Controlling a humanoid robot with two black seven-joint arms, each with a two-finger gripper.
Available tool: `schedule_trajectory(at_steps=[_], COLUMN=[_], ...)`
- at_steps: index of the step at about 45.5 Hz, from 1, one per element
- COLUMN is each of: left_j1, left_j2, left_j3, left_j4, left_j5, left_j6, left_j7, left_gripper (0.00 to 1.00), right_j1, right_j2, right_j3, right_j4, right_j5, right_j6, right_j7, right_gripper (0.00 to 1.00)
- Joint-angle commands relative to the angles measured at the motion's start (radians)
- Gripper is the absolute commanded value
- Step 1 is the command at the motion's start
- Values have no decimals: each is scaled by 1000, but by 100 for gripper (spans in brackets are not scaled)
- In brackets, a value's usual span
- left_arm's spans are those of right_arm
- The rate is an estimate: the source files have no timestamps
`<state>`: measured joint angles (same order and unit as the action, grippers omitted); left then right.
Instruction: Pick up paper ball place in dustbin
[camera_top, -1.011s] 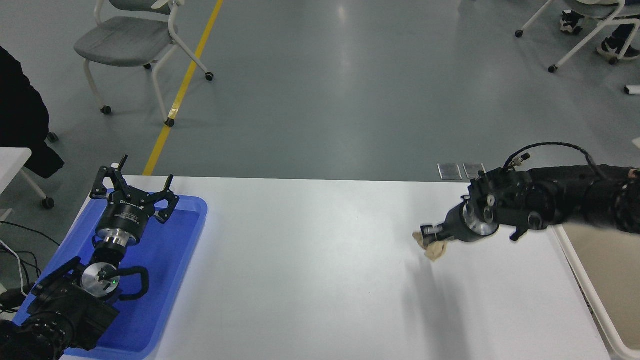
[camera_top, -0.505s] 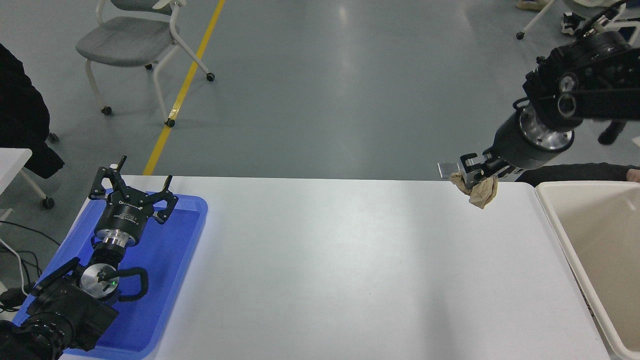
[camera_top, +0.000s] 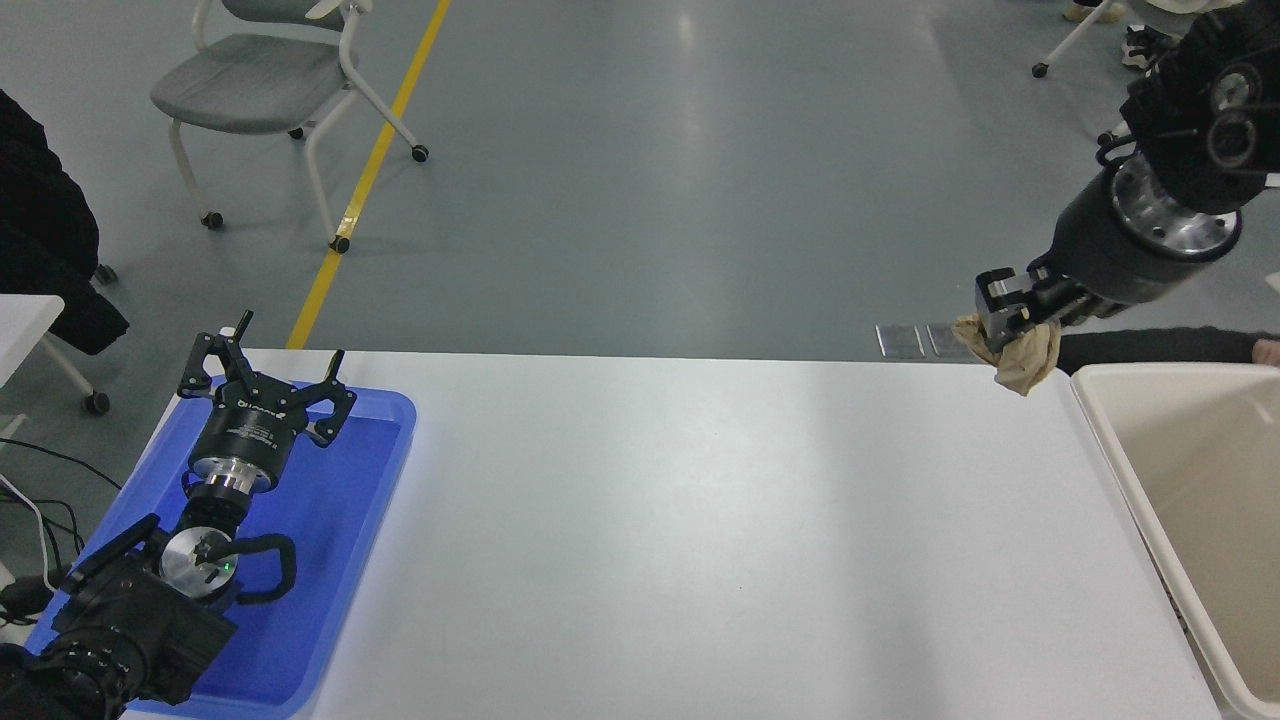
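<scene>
My right gripper (camera_top: 1012, 322) is shut on the tan-brown paper ball (camera_top: 1022, 358) and holds it high above the table's far right corner. The ball hangs just left of the cream dustbin (camera_top: 1130, 470), whose rim runs along the table's right edge. The ball is outside the bin, near its far left corner. My left gripper (camera_top: 268, 378) is parked open over the blue tray at the lower left.
A flat blue tray (camera_top: 340, 540) lies under the left arm at the table's left end. A grey chair (camera_top: 265, 85) stands on the floor beyond the table. A dark sleeve (camera_top: 1160, 345) lies behind the bin's far rim.
My right gripper has risen from the table with the paper ball and moved right and away, toward the dustbin's far left corner. The left arm has not moved.
</scene>
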<state>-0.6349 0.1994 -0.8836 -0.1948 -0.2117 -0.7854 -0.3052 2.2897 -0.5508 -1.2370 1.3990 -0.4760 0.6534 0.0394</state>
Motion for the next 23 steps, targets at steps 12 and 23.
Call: schedule_trajectory(at_steps=[12, 23], left_j1=[0, -2], left_j2=[0, 0], left_j3=[0, 0], left_j4=[0, 0], left_j5=[0, 0], left_j6=[0, 0], left_j7=[0, 0], left_gripper=[100, 100], right_j1=[-508, -979], right_j2=[-383, -353], right_j3=[241, 579], right_j4=[-500, -912], right_j5=[-205, -205], right_j6=[-5, -14], right_j7=[10, 56], right_gripper=[0, 0])
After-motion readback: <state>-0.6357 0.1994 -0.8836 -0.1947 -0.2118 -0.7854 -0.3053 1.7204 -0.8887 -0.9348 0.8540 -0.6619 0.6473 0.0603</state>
